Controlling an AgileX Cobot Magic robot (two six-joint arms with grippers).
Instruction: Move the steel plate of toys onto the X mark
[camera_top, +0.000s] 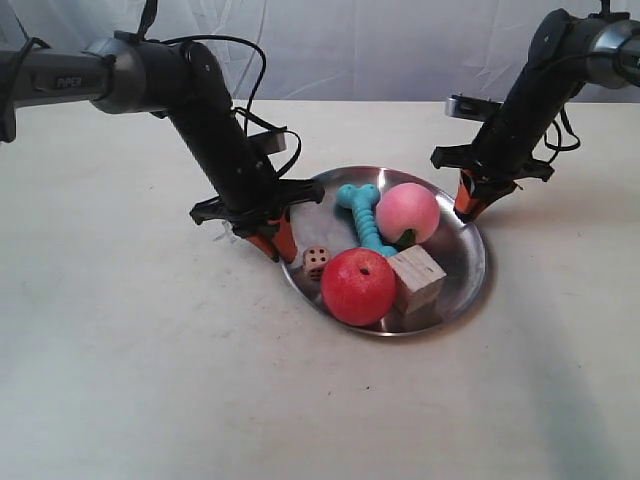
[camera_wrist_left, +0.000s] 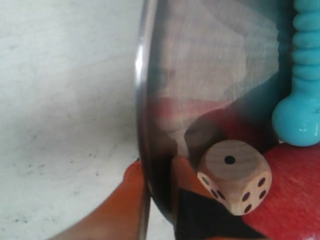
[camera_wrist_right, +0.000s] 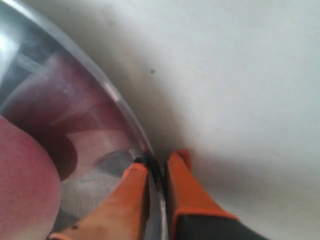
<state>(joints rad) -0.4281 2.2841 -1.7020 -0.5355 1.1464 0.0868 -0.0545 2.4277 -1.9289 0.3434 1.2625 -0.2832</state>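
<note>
The steel plate (camera_top: 470, 262) lies at the table's middle and holds all the toys. They are a red apple (camera_top: 358, 286), a pink peach (camera_top: 407, 213), a turquoise bone (camera_top: 362, 213), a wooden cube (camera_top: 417, 280) and a die (camera_top: 316, 262). My left gripper (camera_top: 275, 243) is shut on the rim beside the die. In the left wrist view the plate's rim (camera_wrist_left: 141, 100) runs between the left gripper's (camera_wrist_left: 152, 187) orange fingers, close to the die (camera_wrist_left: 235, 175), bone (camera_wrist_left: 300, 100) and apple (camera_wrist_left: 295, 200). My right gripper (camera_top: 470, 203) is shut on the opposite rim (camera_wrist_right: 100, 80), shown pinched in the gripper (camera_wrist_right: 156, 167) near the peach (camera_wrist_right: 25, 185). No X mark shows.
The pale tabletop (camera_top: 130, 350) spreads wide around the plate. A white cloth backdrop (camera_top: 380, 50) hangs behind the table's far edge. Black cables (camera_top: 265, 120) loop off the left arm above the plate's left side.
</note>
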